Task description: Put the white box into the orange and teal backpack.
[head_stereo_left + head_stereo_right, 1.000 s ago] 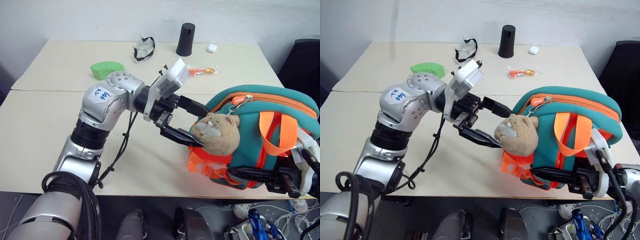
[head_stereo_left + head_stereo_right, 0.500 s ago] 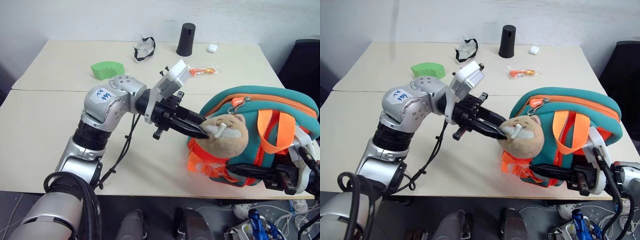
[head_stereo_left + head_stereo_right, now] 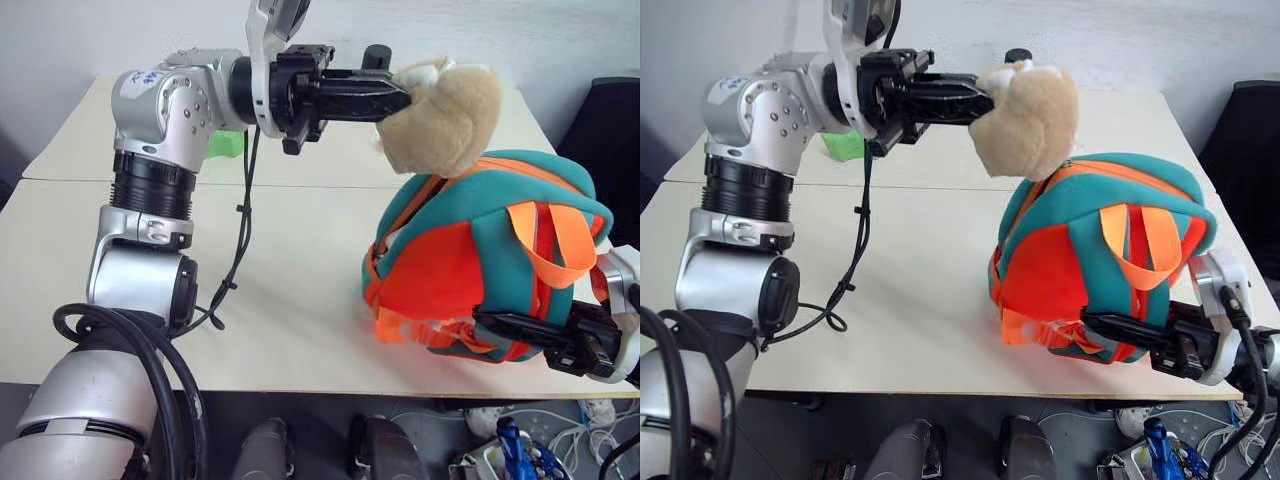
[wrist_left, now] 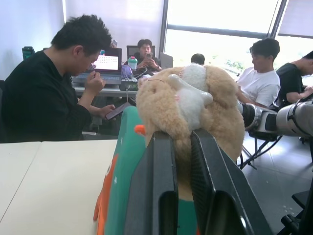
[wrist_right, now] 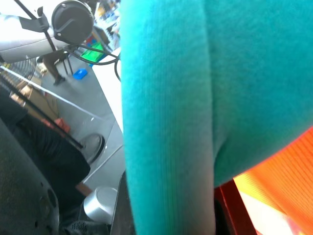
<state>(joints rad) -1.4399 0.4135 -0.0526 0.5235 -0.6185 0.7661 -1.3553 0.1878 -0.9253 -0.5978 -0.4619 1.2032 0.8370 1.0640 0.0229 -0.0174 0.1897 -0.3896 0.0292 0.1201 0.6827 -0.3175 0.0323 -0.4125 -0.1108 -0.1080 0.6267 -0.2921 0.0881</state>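
From the head camera, the left gripper (image 3: 395, 98) was clamped on the plush toy (image 3: 445, 115) and held it above the table (image 3: 280, 290), with the backpack (image 3: 470, 260) hanging partly from it, orange panel facing the camera. The right gripper (image 3: 500, 325) reached in low at the near edge, its black fingers closed against the bottom of the backpack on what looked like the orange trim. A green object (image 3: 228, 143) and a black cup (image 3: 1018, 55) showed behind the arm and toy.

In the left wrist view, the two fingers (image 4: 159, 181) pinched the toy between them, the teal side of the backpack just below. People sat at desks in the background.

In the right wrist view, teal fabric with an orange patch pressed close against the lens.

The risk, as I judged it, was that the toy was only an attachment. Its link to the backpack might stretch or tear under the load, or the soft plush could slip from the pinch, dropping the backpack over the near table edge. With both grippers busy, neither was free for the box either.

The white box could not be found anywhere in these views; it may have sat behind the raised arm, toy or backpack. The backpack's zipper was visible along its top and left side, with a gap at the left, but I could not tell how far it was open. The right gripper's exact hold was hard to read.
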